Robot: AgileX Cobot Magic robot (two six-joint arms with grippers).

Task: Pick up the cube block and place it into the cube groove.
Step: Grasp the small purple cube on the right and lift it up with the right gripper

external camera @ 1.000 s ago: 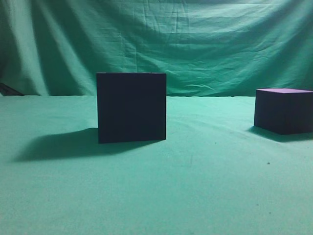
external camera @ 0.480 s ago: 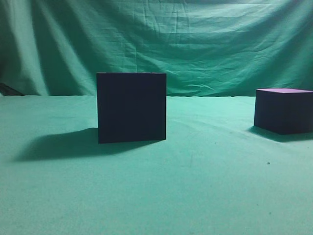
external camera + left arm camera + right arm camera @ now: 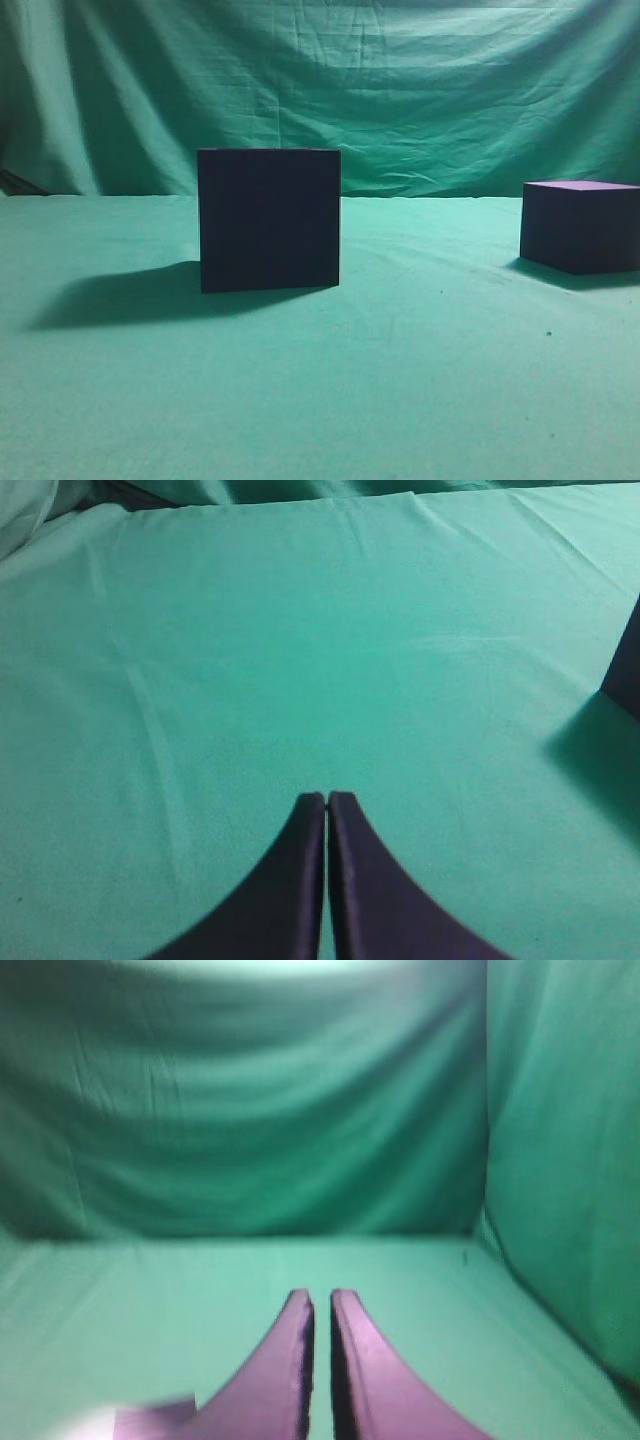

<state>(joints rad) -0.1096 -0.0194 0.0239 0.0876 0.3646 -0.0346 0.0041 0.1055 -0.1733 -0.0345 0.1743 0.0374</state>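
The cube groove [image 3: 268, 219] is a large, nearly black box standing left of centre on the green cloth; its top hollow is hidden from this height. The cube block [image 3: 580, 226], smaller with a lighter purple top, sits at the far right. Neither gripper shows in the exterior view. My left gripper [image 3: 327, 798] is shut and empty over bare cloth; a dark box edge [image 3: 627, 670] shows at the right border. My right gripper [image 3: 321, 1296] is shut and empty, its jaws a hair apart. A blurred purple patch [image 3: 152, 1420], maybe the block's top, lies at its lower left.
Green cloth [image 3: 400, 380] covers the table and hangs as a backdrop [image 3: 400, 90] behind it. The backdrop also closes the right side in the right wrist view [image 3: 560, 1160]. The groove box casts a long shadow [image 3: 120, 298] to its left.
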